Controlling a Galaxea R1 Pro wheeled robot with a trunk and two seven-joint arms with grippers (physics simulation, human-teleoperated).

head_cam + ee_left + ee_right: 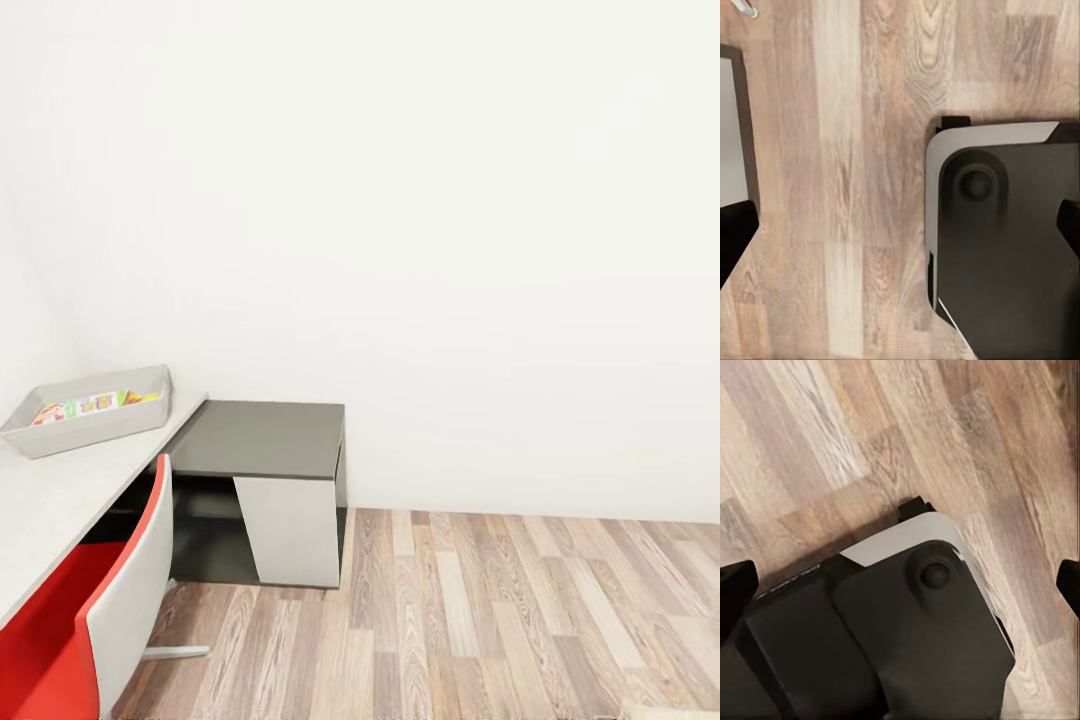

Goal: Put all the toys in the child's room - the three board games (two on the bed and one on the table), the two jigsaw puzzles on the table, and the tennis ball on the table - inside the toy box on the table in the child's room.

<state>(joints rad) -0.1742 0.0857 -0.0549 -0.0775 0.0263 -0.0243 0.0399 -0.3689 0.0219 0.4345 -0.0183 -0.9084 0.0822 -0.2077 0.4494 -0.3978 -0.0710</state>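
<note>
The toy box [88,412], a colourful game box [92,405] inside, sits on the table [60,490] by the wall. Both grippers [900,225] [900,577] hang spread wide and empty above the plank floor [480,620].

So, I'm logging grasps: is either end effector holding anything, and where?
Nothing is held: both wrist views show open fingers over bare wood floor.

Toy box [95,425] rests on table [60,495].
</note>
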